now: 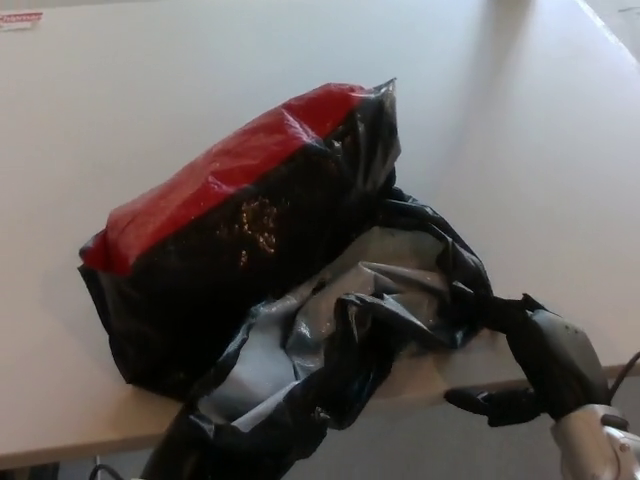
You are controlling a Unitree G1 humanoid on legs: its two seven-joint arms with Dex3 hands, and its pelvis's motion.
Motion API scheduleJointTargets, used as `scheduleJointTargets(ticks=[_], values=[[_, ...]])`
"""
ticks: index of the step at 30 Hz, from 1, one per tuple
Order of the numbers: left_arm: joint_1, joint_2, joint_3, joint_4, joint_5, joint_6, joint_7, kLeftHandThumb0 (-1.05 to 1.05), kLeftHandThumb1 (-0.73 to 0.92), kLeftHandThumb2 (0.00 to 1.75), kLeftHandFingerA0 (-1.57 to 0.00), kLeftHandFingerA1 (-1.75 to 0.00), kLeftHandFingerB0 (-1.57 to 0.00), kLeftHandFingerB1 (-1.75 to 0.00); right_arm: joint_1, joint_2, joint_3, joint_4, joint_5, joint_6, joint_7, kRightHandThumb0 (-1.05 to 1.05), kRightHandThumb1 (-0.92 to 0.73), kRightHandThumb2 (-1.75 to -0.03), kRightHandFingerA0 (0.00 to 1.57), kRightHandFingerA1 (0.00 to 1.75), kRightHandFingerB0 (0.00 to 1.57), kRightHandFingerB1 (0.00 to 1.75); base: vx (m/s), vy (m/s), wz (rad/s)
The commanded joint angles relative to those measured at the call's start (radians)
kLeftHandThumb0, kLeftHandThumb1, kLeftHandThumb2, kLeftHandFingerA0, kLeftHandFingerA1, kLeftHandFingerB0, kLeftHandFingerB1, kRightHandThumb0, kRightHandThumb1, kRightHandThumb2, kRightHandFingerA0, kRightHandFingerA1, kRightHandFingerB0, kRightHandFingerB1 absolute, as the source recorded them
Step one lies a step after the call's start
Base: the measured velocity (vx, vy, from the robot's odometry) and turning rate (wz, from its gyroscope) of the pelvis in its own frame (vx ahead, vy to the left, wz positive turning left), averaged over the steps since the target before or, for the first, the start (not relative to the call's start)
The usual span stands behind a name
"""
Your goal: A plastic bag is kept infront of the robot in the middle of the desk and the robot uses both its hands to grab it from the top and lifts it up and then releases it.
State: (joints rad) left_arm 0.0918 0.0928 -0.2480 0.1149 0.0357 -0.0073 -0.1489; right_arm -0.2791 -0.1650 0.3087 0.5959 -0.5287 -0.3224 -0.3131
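A black plastic bag (250, 250) with a shiny red top side (230, 160) lies across the middle of the white desk (150, 70). Its open mouth, with grey lining (290, 345), spills over the desk's front edge. My right hand (548, 362) is at the lower right, just off the desk edge. It is partly open, its fingers at the bag's black rim, with the thumb sticking out to the left. My left hand shows only in part at the lower left; the bag's hanging lower left fold (235, 440) covers the rest of it.
A small red and white label (20, 18) lies at the far left back of the desk. The desk's front edge (60, 450) runs along the bottom. A seam to another surface (610, 25) shows at the top right.
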Motion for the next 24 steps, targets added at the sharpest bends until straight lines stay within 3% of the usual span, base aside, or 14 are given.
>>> scheduleJointTargets(ticks=[1, 2, 3, 4, 6, 7, 10, 12, 14, 22, 23, 24], values=[[0.002, -0.008, -0.018, -0.016, 0.029, 0.038, -0.002, -0.48, 0.57, 0.82, -0.85, -1.33, -0.61, -1.17, -0.092, 0.118, 0.062, -0.025, 0.001, 0.084, 0.085, -0.45, -0.75, -0.62, 0.71, 1.20, 0.67, 0.59, 0.00, -0.018, -0.38], [0.005, -0.009, -0.021, -0.010, 0.032, 0.030, -0.003, -0.49, 0.57, 0.82, -0.86, -1.34, -0.61, -1.18, -0.105, 0.127, 0.066, -0.023, -0.004, 0.096, 0.082, -0.48, -0.74, -0.68, 0.69, 1.44, 0.68, 0.74, 0.00, -0.016, -0.36], [0.006, -0.009, -0.022, -0.009, 0.032, 0.030, -0.003, -0.49, 0.57, 0.82, -0.86, -1.34, -0.61, -1.18, -0.109, 0.129, 0.068, -0.022, -0.005, 0.099, 0.082, -0.48, -0.74, -0.68, 0.69, 1.44, 0.68, 0.74, -0.01, -0.010, -0.39], [0.009, -0.007, -0.017, 0.005, 0.027, 0.018, -0.005, -0.31, 0.74, 0.51, -0.56, -1.73, -0.40, -1.56, -0.138, 0.151, 0.062, -0.012, 0.008, 0.129, 0.094, -0.46, -0.81, -0.66, 0.63, 1.62, 0.64, 1.02, -0.01, -0.011, -0.31], [0.013, -0.007, -0.010, 0.014, 0.020, 0.015, -0.006, -0.35, 0.73, 0.54, -0.61, -1.71, -0.42, -1.53, -0.170, 0.168, 0.055, 0.003, 0.016, 0.157, 0.106, -0.45, -0.81, -0.67, 0.63, 1.56, 0.66, 0.92, -0.01, -0.010, -0.26], [0.014, -0.007, -0.010, 0.013, 0.023, 0.024, -0.004, -0.48, 0.56, 0.82, -0.92, -1.36, -0.60, -1.17, -0.189, 0.171, 0.046, 0.014, 0.023, 0.161, 0.108, -0.42, -0.82, -0.66, 0.61, 1.60, 0.65, 0.97, -0.01, -0.011, -0.23], [0.018, -0.004, -0.007, 0.015, 0.030, 0.023, 0.000, -0.48, 0.57, 0.82, -0.92, -1.36, -0.60, -1.17, -0.241, 0.183, 0.019, 0.054, 0.039, 0.170, 0.112, -0.42, -0.80, -0.66, 0.64, 1.57, 0.69, 0.83, -0.03, -0.005, -0.17], [0.019, -0.001, -0.001, 0.026, 0.026, 0.013, -0.007, -0.49, 0.57, 0.83, -0.92, -1.37, -0.61, -1.17, -0.273, 0.168, 0.006, 0.065, 0.042, 0.163, 0.122, -0.42, -0.79, -0.65, 0.70, 1.36, 0.74, 0.69, -0.03, 0.005, 0.08], [0.024, 0.000, 0.005, 0.024, 0.020, 0.013, -0.012, -0.48, 0.56, 0.83, -0.94, -1.37, -0.61, -1.17, -0.274, 0.166, -0.002, 0.059, 0.053, 0.157, 0.131, -0.43, -0.77, -0.65, 0.76, 1.35, 0.76, 0.71, -0.02, 0.008, 0.08], [0.049, 0.004, 0.013, 0.024, 0.040, -0.012, 0.002, -0.47, 0.55, 0.82, -0.90, -1.34, -0.63, -1.18, -0.143, 0.134, 0.003, -0.112, 0.062, 0.165, 0.181, -0.43, -0.76, -0.62, 0.79, 1.41, 0.78, 0.71, 0.00, 0.002, 0.01], [0.057, 0.005, 0.012, 0.021, 0.041, -0.015, 0.002, -0.33, 0.71, 0.57, -0.57, -1.65, -0.44, -1.51, -0.116, 0.129, 0.004, -0.134, 0.066, 0.157, 0.186, -0.42, -0.75, -0.65, 0.81, 1.40, 0.79, 0.68, 0.00, 0.000, 0.00], [0.060, 0.004, 0.012, 0.020, 0.042, -0.016, 0.001, -0.33, 0.71, 0.57, -0.57, -1.65, -0.44, -1.51, -0.103, 0.126, 0.004, -0.147, 0.067, 0.156, 0.190, -0.42, -0.75, -0.65, 0.81, 1.40, 0.79, 0.68, 0.00, 0.000, 0.00]])
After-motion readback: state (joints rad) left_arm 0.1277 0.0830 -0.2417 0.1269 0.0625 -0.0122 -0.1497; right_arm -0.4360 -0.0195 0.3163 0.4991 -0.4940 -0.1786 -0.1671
